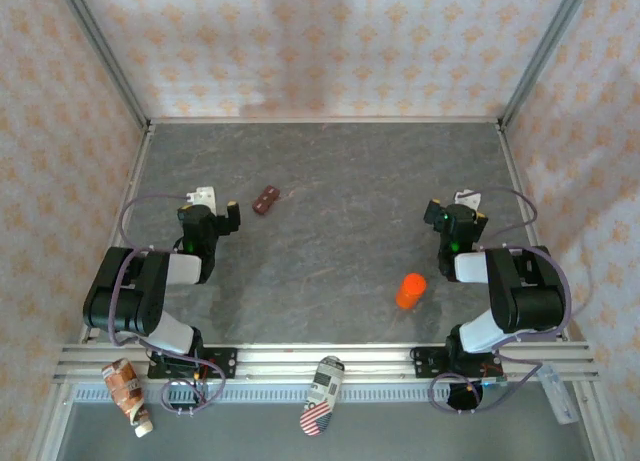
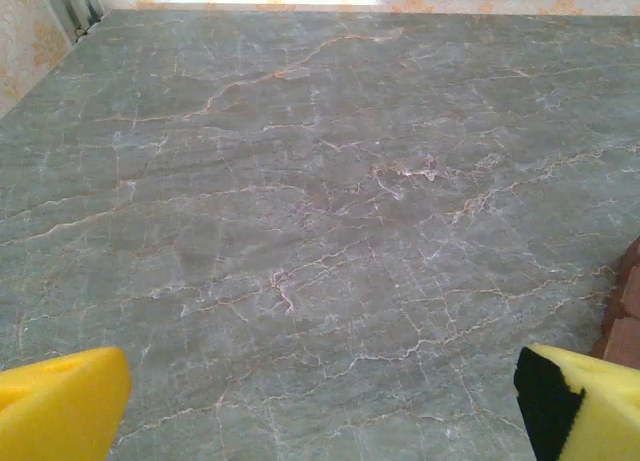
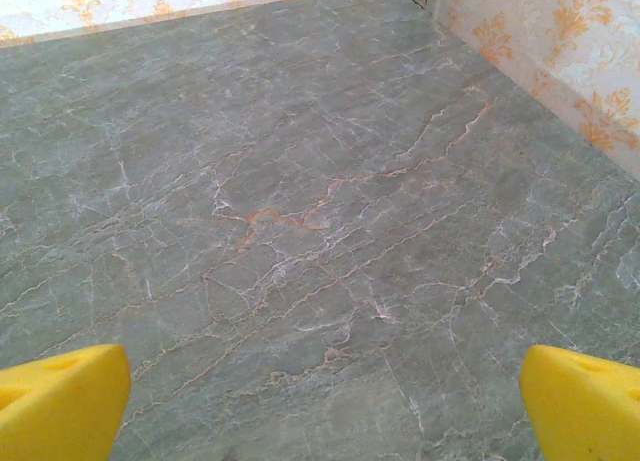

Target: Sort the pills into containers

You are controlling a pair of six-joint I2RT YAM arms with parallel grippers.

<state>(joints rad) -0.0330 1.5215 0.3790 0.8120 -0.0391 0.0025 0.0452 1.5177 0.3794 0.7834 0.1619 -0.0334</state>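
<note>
Grey marble-patterned table (image 1: 330,171), closed in on three sides by pale wallpaper (image 1: 300,41) with an orange floral print. From above, two black arms sit at the near edge, one on each side, both folded back with their wrists pointing toward the far wall. The left gripper (image 2: 320,411) hovers over bare tabletop, its yellow fingers (image 2: 60,406) spread wide with nothing between them. The right gripper (image 3: 325,406) is also spread wide and empty, its yellow fingers (image 3: 575,401) at the bottom corners of its wrist view, above bare marble. The containers (image 1: 266,200), a small dark reddish-brown oblong box, lie on the table toward the far left, just right of the left gripper and not touching it; one end of the box shows at the right border of the left wrist view. An orange bottle (image 1: 410,290) sits nearer, on the right half of the table, close to the right arm
</note>
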